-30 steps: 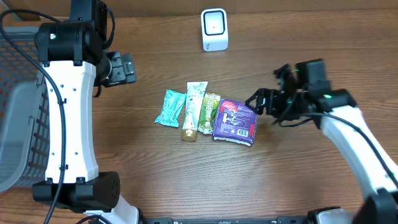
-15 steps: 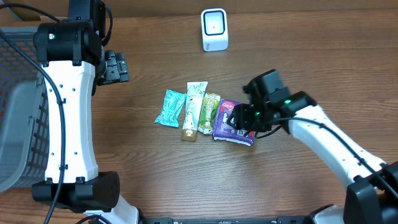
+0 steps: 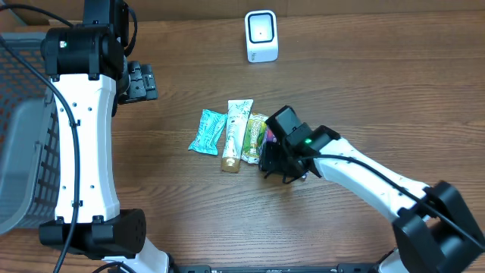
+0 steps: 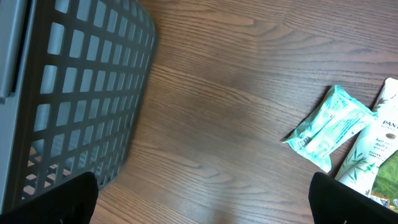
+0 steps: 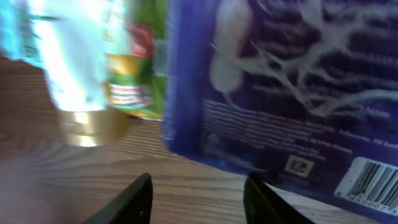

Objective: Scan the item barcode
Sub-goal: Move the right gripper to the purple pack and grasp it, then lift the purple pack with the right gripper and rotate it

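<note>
Tabletop [image 3: 379, 83]: right claw [image 3: 282, 165] has swung in over purple packet [image 5: 280, 87].

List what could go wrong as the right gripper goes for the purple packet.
1. The purple packet lies right beside the green packet, with the tube just past it. The right gripper, jaws apart at the packet's edge, may catch or drag a neighbour.
2. The barcode sits near a corner of the packet; a grip there could hide it from the scanner.
3. The packet lies flat on the table, so the gripper may slip off it.
</note>
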Tool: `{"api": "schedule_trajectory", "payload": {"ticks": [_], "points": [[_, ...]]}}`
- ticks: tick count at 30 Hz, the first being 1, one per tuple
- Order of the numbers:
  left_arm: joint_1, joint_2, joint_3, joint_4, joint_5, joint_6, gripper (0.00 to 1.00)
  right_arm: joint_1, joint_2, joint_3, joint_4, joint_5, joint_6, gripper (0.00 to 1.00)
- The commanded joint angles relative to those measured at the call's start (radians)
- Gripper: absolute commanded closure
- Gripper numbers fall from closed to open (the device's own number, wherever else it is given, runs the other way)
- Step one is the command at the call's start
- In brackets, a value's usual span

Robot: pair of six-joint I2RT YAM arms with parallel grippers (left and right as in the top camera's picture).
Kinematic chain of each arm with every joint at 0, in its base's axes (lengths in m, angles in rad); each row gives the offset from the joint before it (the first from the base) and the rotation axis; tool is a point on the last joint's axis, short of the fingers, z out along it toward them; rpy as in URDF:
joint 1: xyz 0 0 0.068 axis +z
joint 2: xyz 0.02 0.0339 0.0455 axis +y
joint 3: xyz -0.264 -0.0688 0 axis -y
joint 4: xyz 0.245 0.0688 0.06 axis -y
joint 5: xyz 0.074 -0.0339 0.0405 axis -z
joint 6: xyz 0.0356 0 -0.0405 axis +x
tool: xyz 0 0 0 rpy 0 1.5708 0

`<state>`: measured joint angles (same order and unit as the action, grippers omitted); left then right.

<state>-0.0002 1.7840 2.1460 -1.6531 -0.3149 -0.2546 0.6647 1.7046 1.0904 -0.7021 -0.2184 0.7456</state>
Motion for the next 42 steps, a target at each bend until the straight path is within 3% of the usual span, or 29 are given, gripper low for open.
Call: {"api": "schedule_trajectory", "payload": {"ticks": [1, 11, 17, 22, 26, 31, 36, 39, 42], "points": [[0.000, -0.015, 0.016, 0.002, -0.006, 0.011, 0.00, -0.006, 0.007, 0.013, -0.019, 0.035, -0.003, 0.46], [0.000, -0.015, 0.016, 0.002, -0.006, 0.011, 0.00, -0.232, 0.004, 0.018, -0.182, 0.235, -0.244, 0.32], [0.000, -0.015, 0.016, 0.002, -0.006, 0.011, 0.00, -0.402, 0.004, 0.018, -0.123, 0.365, -0.417, 0.19], [0.000, -0.015, 0.016, 0.002, -0.006, 0.011, 0.00, -0.523, 0.002, 0.036, 0.033, 0.301, -0.537, 0.17], [0.000, -0.015, 0.016, 0.002, -0.006, 0.011, 0.00, -0.550, -0.011, 0.177, -0.033, 0.079, -0.546, 0.17], [0.000, -0.015, 0.016, 0.002, -0.006, 0.011, 0.00, -0.483, -0.016, 0.320, -0.019, -0.097, -0.505, 0.17], [0.000, -0.015, 0.016, 0.002, -0.006, 0.011, 0.00, -0.372, 0.040, 0.317, 0.035, 0.111, -0.291, 0.31], [0.000, -0.015, 0.016, 0.002, -0.006, 0.011, 0.00, -0.322, 0.108, 0.317, 0.019, 0.264, -0.069, 0.32], [0.000, -0.015, 0.016, 0.002, -0.006, 0.011, 0.00, -0.297, 0.168, 0.316, 0.029, 0.285, 0.018, 0.32]]}}
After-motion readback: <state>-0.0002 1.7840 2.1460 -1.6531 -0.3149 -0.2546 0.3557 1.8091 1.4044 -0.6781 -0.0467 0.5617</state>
